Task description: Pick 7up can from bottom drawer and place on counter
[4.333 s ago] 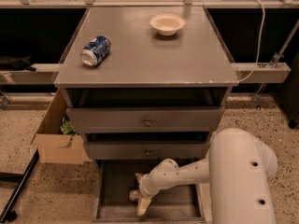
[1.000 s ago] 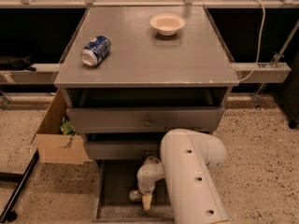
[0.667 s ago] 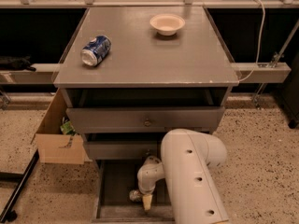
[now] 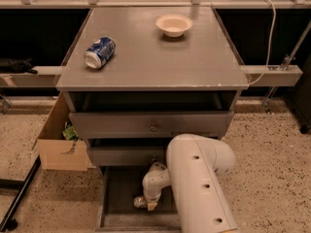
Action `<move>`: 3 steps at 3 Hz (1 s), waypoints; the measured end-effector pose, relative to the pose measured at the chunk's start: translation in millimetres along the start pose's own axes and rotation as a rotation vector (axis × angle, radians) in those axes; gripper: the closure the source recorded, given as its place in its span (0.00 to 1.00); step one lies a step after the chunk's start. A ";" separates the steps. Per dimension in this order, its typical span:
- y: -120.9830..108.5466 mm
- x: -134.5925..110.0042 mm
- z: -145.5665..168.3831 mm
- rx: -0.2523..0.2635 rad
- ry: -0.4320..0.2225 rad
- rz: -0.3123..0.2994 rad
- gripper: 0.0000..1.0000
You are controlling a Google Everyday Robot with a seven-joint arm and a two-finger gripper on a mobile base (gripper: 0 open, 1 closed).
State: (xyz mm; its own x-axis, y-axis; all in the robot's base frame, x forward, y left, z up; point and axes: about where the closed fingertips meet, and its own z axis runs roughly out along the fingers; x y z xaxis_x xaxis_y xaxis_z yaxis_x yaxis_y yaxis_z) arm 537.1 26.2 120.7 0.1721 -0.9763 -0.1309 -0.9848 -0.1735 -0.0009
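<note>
- Your hand is down inside the bottom drawer, low over its flat grey floor, near the drawer's front.
- You cannot tell from this view whether the hand is apart, together or clamped on anything.
- The 7up can shows only as a small silvery shape on the drawer floor, right against the hand's left side.
- The thick white arm rises on the hand's right and hides that half of the drawer.
- Just above and behind the hand sits the front of the middle drawer; the top drawer with its round knob is higher again.
- Well above the hand, the worktop carries a blue and white can lying on its side toward the left, and a pale bowl standing upright farther back, well apart from that can.
- To the hand's left, on the speckled floor beside the cabinet, stands an open cardboard box with something green inside.
</note>
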 end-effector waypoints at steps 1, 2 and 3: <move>0.0 0.0 0.0 0.000 0.000 0.000 0.72; 0.0 0.0 0.0 0.000 0.000 0.000 0.95; 0.1 0.0 0.1 0.000 0.000 0.000 1.00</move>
State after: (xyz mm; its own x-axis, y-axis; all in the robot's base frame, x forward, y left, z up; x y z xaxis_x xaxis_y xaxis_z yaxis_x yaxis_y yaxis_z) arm 537.1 26.2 120.6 0.1721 -0.9763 -0.1309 -0.9848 -0.1735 -0.0008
